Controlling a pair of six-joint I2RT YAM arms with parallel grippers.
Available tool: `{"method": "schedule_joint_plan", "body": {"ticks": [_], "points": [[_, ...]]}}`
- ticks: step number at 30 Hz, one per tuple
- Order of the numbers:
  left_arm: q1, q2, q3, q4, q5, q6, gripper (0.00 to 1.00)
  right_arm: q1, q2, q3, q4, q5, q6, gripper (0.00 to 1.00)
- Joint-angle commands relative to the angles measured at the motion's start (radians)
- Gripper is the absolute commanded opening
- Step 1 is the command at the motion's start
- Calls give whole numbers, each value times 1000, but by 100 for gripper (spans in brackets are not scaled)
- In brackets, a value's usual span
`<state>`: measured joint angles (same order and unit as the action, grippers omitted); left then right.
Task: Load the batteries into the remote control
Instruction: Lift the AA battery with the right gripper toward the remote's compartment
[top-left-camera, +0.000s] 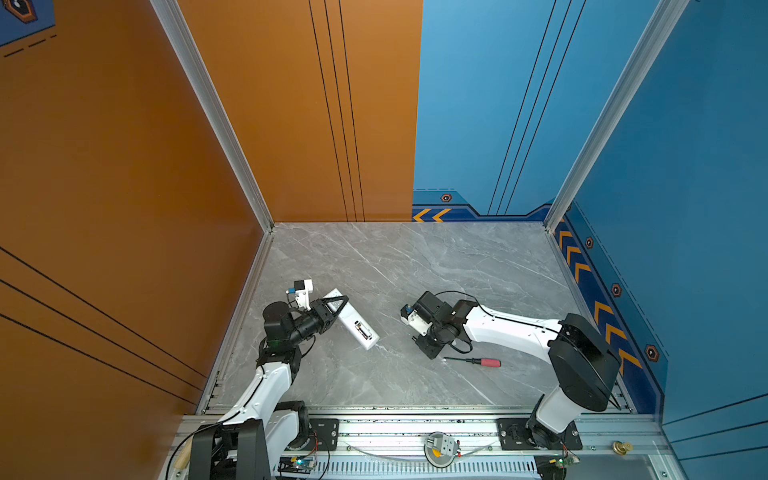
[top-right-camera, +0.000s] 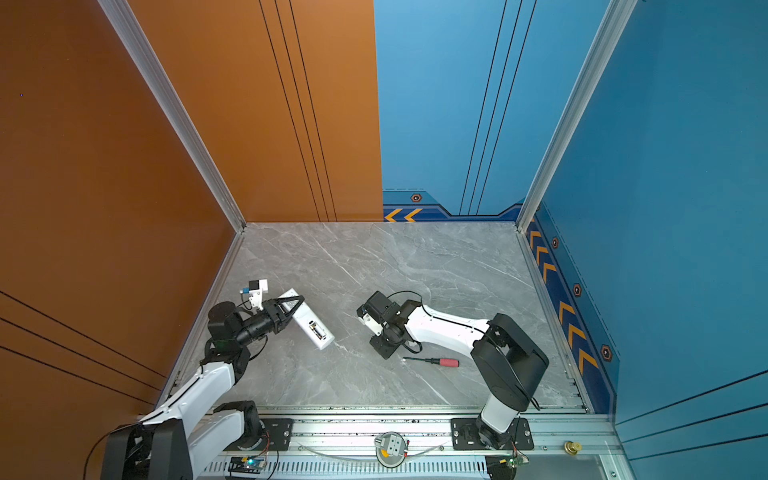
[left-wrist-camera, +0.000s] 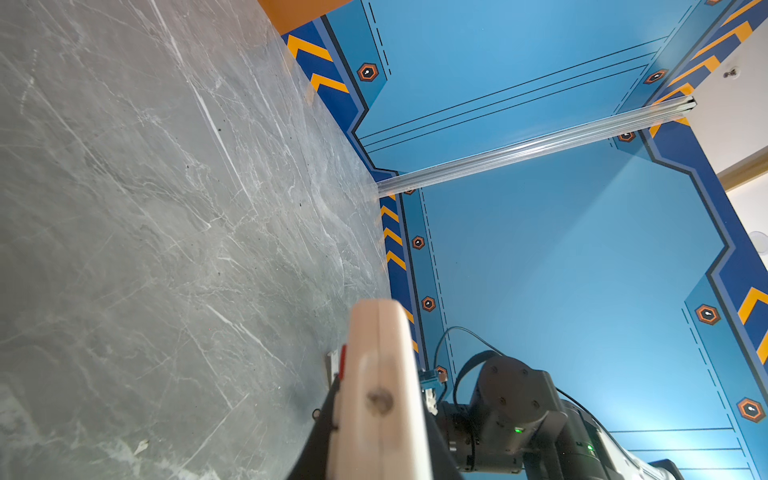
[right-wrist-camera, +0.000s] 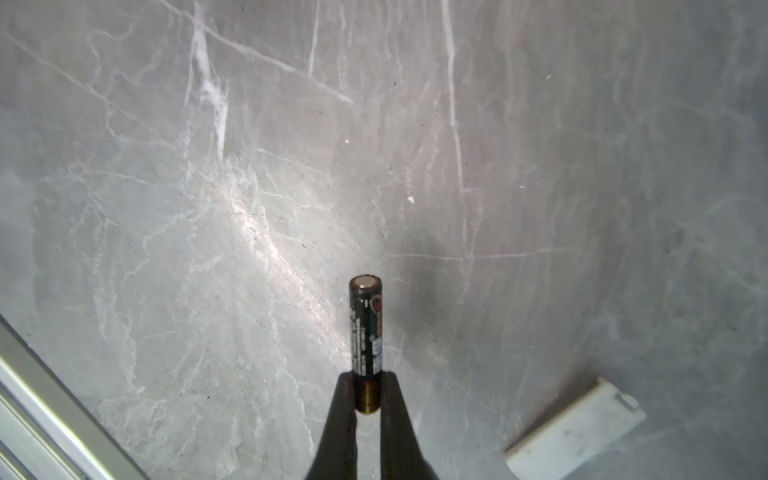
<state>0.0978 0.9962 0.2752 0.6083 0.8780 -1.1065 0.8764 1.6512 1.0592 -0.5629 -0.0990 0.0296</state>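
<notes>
The left pincer (top-left-camera: 336, 306) is clamped on the far end of the white remote control (top-left-camera: 358, 329), which is held back side up in the air left of the table's middle with a battery (top-left-camera: 363, 331) lying in its open compartment. The right pincer (right-wrist-camera: 368, 392) is closed on the gold end of a second battery (right-wrist-camera: 365, 324) above the table, near the red-handled screwdriver (top-left-camera: 478, 362).

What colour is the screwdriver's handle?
The screwdriver handle is red, clearest in a top view.
</notes>
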Motion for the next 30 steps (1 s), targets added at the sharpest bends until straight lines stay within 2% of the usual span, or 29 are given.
{"method": "schedule_joint_plan", "body": {"ticks": [1, 11, 23, 30], "points": [[-11, -16, -15, 10, -28, 27, 0, 17, -43, 34, -76, 65, 67, 0], [-104, -24, -24, 10, -137, 64, 0, 69, -87, 133, -194, 135, 142, 0], [-134, -50, -19, 10, -147, 89, 0, 146, -77, 281, -301, 157, 188, 0], [-147, -45, -22, 10, -158, 89, 0, 154, -25, 383, -336, 122, 222, 0]]}}
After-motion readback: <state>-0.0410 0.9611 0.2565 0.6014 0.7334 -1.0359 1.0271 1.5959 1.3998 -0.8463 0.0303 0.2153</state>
